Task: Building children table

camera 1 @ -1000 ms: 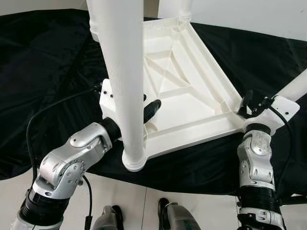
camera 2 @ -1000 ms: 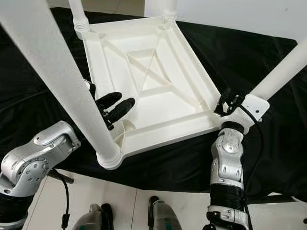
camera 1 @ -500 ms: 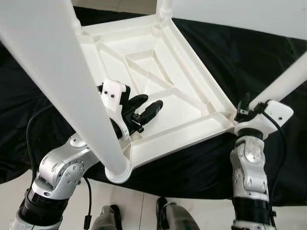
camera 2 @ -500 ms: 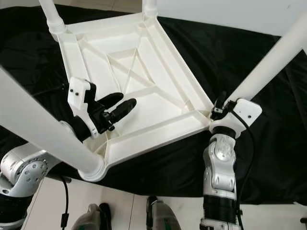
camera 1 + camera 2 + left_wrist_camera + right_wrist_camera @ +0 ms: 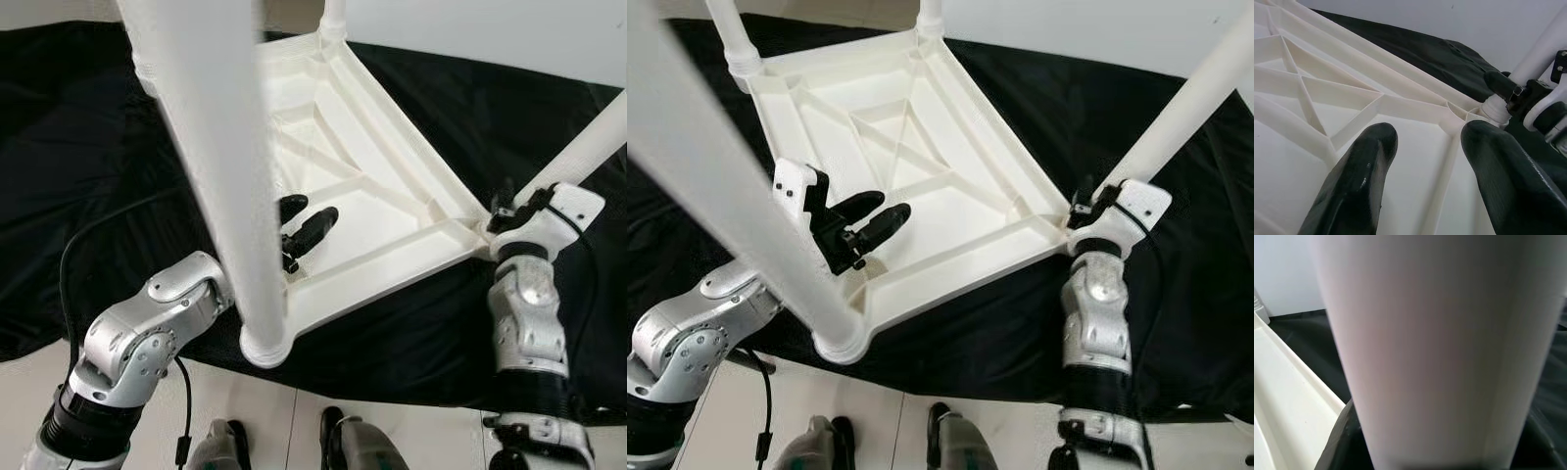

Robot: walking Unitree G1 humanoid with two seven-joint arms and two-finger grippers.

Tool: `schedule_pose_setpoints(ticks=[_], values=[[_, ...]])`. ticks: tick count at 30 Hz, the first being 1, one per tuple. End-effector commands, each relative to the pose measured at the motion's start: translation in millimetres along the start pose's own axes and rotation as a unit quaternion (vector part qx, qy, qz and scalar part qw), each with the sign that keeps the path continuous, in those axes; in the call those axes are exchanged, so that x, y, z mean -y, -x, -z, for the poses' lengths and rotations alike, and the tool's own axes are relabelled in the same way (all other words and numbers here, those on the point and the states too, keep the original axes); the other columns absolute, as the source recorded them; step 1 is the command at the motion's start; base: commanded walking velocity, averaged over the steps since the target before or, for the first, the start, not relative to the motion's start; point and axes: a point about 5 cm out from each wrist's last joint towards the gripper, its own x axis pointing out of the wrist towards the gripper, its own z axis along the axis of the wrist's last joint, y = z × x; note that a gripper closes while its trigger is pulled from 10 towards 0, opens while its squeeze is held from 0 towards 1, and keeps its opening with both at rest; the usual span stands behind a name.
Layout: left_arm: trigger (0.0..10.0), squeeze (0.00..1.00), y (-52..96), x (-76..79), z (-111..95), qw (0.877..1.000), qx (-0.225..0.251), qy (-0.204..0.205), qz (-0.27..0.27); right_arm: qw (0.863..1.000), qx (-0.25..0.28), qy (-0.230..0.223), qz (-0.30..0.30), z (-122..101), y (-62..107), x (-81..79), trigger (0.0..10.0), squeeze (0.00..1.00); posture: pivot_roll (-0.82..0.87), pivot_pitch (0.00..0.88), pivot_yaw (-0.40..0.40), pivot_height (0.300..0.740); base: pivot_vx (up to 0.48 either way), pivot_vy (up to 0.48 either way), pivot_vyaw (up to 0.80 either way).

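Observation:
A white plastic children's table [image 5: 921, 157] lies upside down on a black cloth, its legs pointing up. My left gripper [image 5: 887, 209] hovers open over the ribbed underside, just beside the near-left leg [image 5: 715, 196], holding nothing. In the left wrist view its two black fingers [image 5: 1359, 181] frame the ribs and the near-right corner. My right gripper [image 5: 1085, 201] sits at the base of the near-right leg [image 5: 1176, 117], where that leg meets the corner socket. In the right wrist view the white leg [image 5: 1435, 347] sits between the dark fingers [image 5: 1339, 450], which are shut on it.
The black cloth [image 5: 1176, 294] spreads out around the table. Pale floor tiles [image 5: 892, 431] and my feet lie at the near edge. A white wall [image 5: 1068, 24] stands behind. A black cable [image 5: 69, 264] loops out from my left arm.
The table has shifted a little. My left gripper stays open over the underside beside the near-left leg. My right gripper stays on the near-right leg's base.

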Motion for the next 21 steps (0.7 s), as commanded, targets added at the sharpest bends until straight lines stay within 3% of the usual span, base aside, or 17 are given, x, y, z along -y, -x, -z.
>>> schedule_pose_setpoints(ticks=[1, 10, 13, 15, 21], values=[[10.0, 0.0, -1.7, 10.8, 1, 0.996, -0.005, -0.004, 0.093, 0.999, -0.041, -0.007, -0.032, 17, 0.9, -2.6, 10.0, 0.0, 0.07, 0.228, -0.002, 0.74, 0.0, 0.0, 0.0], [10.0, 0.0, -4.7, 10.4, 1, 0.996, -0.004, -0.011, 0.093, 0.997, -0.043, 0.003, -0.065, 24, -0.2, 4.0, 10.0, 0.0, 0.08, 0.217, -0.003, 0.74, 0.0, 0.0, 0.0], [10.0, 0.0, -5.2, 11.4, 1, 0.995, -0.003, -0.009, 0.096, 0.998, -0.048, 0.016, -0.038, 27, -4.1, 17.0, 10.0, 0.0, 0.07, 0.216, 0.003, 0.74, 0.0, 0.0, 0.0], [10.0, 0.0, -5.8, 13.8, 2, 0.995, -0.006, -0.003, 0.104, 0.998, -0.057, 0.028, 0.012, 28, -11.5, 35.1, 10.0, 0.0, 0.07, 0.217, 0.006, 0.74, 0.0, 0.0, 0.0], [10.0, 0.0, -4.0, 18.7, 4, 0.993, -0.014, 0.001, 0.119, 0.998, -0.043, 0.021, -0.038, 25, -22.0, 16.5, 10.0, 0.0, 0.07, 0.219, 0.017, 0.74, 0.0, 0.0, 0.0]])
